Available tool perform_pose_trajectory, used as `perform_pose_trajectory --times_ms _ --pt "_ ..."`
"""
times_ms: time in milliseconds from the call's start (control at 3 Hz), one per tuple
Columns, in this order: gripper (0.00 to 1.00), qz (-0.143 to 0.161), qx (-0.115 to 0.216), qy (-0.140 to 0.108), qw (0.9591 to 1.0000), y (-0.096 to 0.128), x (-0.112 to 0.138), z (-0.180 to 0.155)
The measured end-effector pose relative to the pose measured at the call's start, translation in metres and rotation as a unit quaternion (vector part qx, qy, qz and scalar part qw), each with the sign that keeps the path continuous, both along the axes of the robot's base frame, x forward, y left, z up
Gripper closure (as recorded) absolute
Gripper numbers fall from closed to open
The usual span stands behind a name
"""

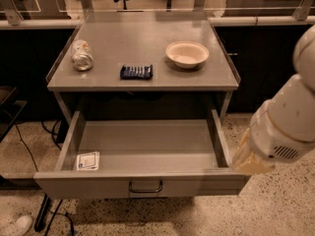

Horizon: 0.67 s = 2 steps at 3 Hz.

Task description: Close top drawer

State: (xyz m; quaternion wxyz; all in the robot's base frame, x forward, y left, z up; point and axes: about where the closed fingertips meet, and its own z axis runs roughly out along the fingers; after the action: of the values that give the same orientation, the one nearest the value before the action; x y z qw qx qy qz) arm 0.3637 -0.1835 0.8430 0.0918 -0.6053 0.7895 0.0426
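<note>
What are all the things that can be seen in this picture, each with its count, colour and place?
top drawer: one, grey, open under the table top
handle: one, dark, centre of the drawer front
sticker: one, white and blue, front left of the drawer floor
table: one, grey, middle of the view
can: one, silvery, lying on the table's left side
packet: one, dark blue, near the table's front edge
bowl: one, cream, on the table's right side
shoe: one, white, on the floor at bottom left
arm: one, white, at the right edge
gripper: one, beige, beside the drawer's front right corner
</note>
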Motion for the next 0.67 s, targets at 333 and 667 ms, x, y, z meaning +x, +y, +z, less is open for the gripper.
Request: perform_pose_trajectory --times_ms 333,667 --pt "1.0 0.001 -0.003 0.011 0.9999 -0.001 -0.006 -0.009" --pt "1.0 0.002 0.005 0.027 0.9996 0.005 -0.012 -0.026"
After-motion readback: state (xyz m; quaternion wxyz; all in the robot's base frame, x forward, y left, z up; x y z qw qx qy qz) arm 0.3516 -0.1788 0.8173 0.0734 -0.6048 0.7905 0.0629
